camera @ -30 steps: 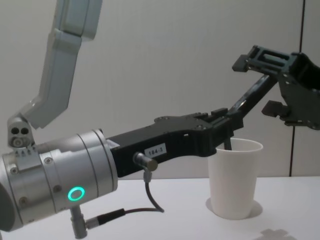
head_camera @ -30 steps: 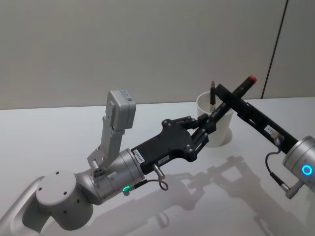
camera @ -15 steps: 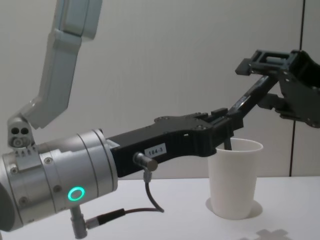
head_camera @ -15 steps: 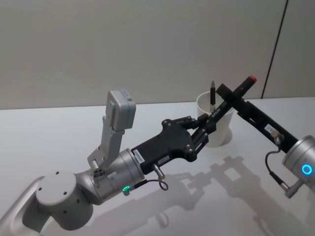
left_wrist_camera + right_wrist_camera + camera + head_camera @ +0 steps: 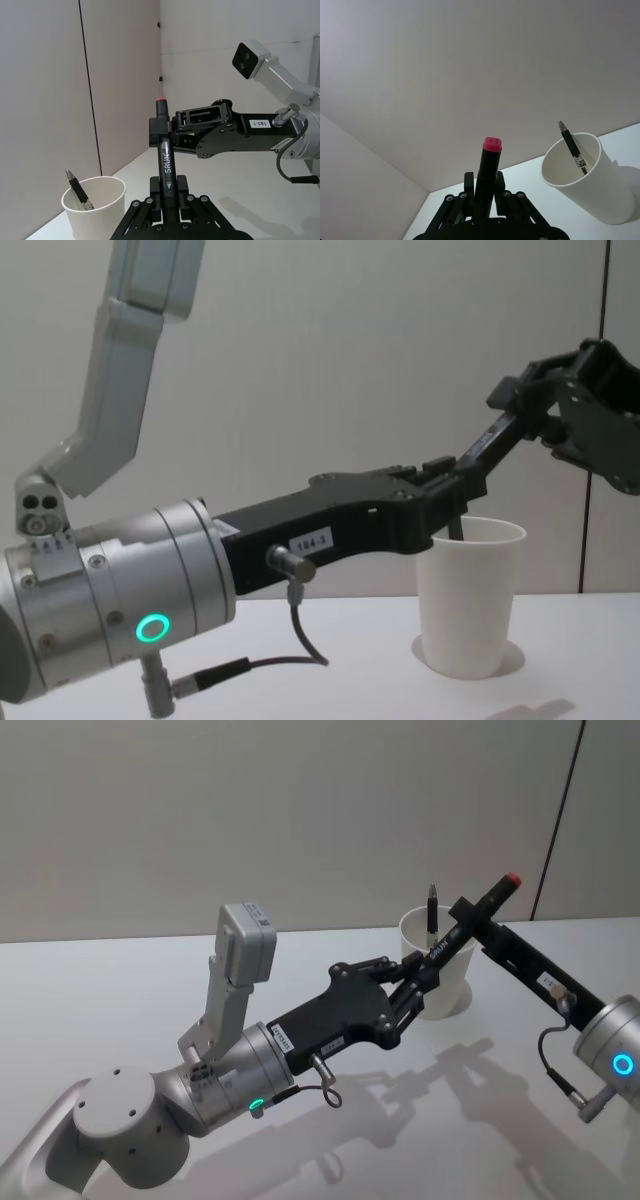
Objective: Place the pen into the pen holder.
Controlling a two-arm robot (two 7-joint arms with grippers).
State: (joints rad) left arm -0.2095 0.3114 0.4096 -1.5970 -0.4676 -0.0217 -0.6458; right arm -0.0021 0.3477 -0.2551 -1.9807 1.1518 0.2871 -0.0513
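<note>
A black pen with a red cap slants up to the right, just in front of the pen holder, a white paper cup. My left gripper is shut on the pen's lower part, level with the cup's rim. My right gripper reaches in from the right and its fingers hug the pen's upper part below the red cap. In the right wrist view the pen stands between those fingers. A second, thinner pen leans inside the cup.
The white tabletop stretches left and in front of the cup. A plain wall stands close behind it. The left arm's grey forearm crosses the table's middle, and the right arm's wrist sits at the right edge.
My right gripper has slid a little along the pen, and its fingers, spread wide a second ago, have closed in on the pen's upper part. The left gripper, pen and cup stay put.
</note>
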